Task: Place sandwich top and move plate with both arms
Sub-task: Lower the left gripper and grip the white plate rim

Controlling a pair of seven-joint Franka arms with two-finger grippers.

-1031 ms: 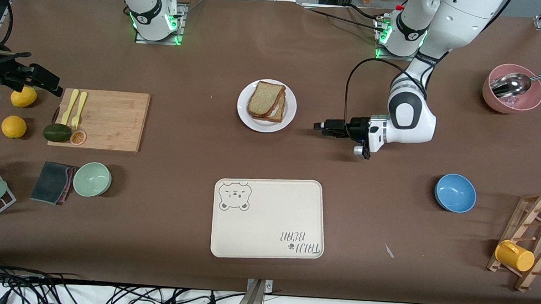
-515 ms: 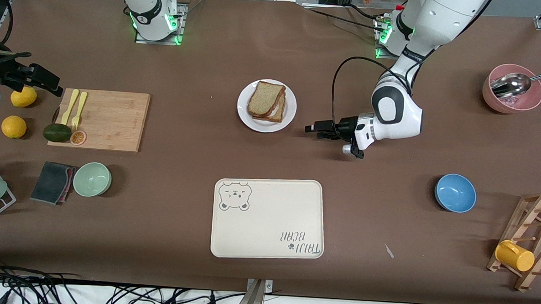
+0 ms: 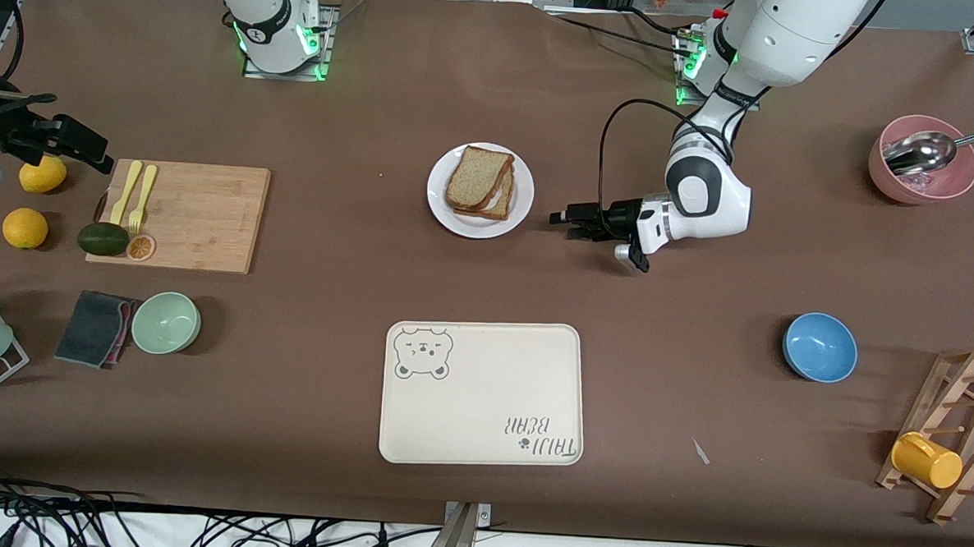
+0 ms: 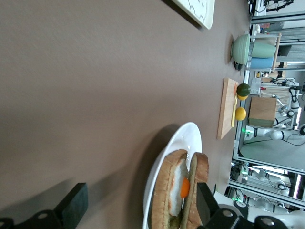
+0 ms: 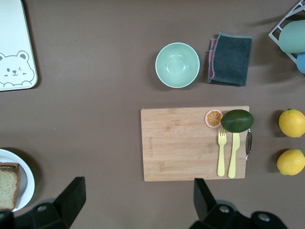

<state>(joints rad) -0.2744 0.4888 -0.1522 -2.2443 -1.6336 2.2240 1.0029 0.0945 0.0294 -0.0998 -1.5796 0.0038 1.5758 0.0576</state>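
The sandwich top (image 3: 476, 176), a speckled brown bread slice, lies on a toast slice with a fried egg on the white plate (image 3: 522, 194) at mid-table. My left gripper (image 3: 557, 219) is low over the table beside the plate, on the left arm's side. It points at the plate, open and empty. In the left wrist view its fingers (image 4: 76, 200) stand wide apart, with the plate rim (image 4: 183, 140) and the top slice (image 4: 200, 169) ahead. My right gripper (image 3: 89, 151) waits high over the cutting board's end, open and empty. It also shows open in the right wrist view (image 5: 138, 191).
A cream bear-print tray (image 3: 482, 392) lies nearer the camera than the plate. A cutting board (image 3: 198, 216) with cutlery, an avocado, lemons and a green bowl (image 3: 166, 322) are at the right arm's end. A blue bowl (image 3: 819, 346), a pink bowl (image 3: 923, 169) and a mug rack are at the left arm's end.
My left gripper has moved slightly down and toward the plate and is still moving. The right arm, the plate and the sandwich have not moved.
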